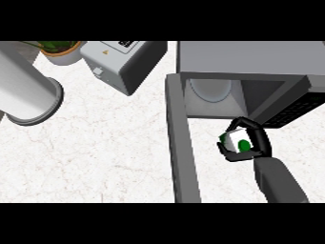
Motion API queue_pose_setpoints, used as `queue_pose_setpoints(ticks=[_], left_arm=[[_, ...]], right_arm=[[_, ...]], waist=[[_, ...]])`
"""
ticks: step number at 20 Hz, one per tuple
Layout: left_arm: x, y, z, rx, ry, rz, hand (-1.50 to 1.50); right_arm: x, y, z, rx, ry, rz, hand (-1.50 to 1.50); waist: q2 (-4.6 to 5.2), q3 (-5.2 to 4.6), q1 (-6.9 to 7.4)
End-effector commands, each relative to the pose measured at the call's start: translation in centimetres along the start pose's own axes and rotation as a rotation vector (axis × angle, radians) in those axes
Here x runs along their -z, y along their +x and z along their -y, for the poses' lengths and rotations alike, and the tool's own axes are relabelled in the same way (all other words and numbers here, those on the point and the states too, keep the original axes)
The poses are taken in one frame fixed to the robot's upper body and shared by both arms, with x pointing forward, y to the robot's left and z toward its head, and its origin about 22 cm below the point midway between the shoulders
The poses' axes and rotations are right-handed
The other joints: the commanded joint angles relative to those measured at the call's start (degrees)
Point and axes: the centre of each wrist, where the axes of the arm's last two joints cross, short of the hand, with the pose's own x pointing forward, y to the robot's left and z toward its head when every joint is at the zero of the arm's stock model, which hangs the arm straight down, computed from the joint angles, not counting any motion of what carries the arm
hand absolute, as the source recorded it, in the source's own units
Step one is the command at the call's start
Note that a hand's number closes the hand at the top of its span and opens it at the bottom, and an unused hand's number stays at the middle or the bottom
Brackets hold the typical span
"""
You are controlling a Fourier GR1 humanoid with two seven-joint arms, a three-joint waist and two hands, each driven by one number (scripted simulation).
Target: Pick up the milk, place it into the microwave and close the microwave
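A small white milk carton [237, 140] with a green mark is held just in front of the microwave's mouth, with my right hand [253, 141] curled around it. The grey microwave [256, 59] stands at the upper right, its cavity open with a round pale turntable [211, 89] inside. Its door [178, 143] is swung wide and runs down the view to the left of my hand. My left hand does not show.
A large white cylinder [20, 90] lies tilted at the left. A potted plant [61, 50] and a grey toaster-like box [123, 64] sit at the back. The marble counter [94, 152] spreads left of the door.
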Motion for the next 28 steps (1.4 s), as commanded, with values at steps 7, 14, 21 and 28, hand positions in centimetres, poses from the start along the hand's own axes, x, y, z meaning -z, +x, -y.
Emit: queue_pose_setpoints(ticks=[7,14,21,28], left_arm=[[0.0,2.2,0.6,-0.037,-0.042,0.058,-1.50],[2.1,1.4,0.4,-0.046,-0.060,0.070,-1.50],[3.3,1.1,-0.8,-0.051,-0.090,0.089,-1.50],[3.9,1.2,-0.7,-0.048,-0.115,0.125,-1.50]], right_arm=[[6.0,2.7,-1.1,-0.074,0.014,0.067,1.50],[12.2,6.9,0.3,-0.117,0.010,0.023,1.50],[14.4,9.1,2.4,-0.172,-0.019,0.004,1.50],[16.2,11.2,3.6,-0.378,-0.143,0.039,1.50]], waist=[[0.08,-0.06,-0.11],[0.76,0.00,0.71],[1.78,0.09,2.60],[2.67,0.17,4.88]])
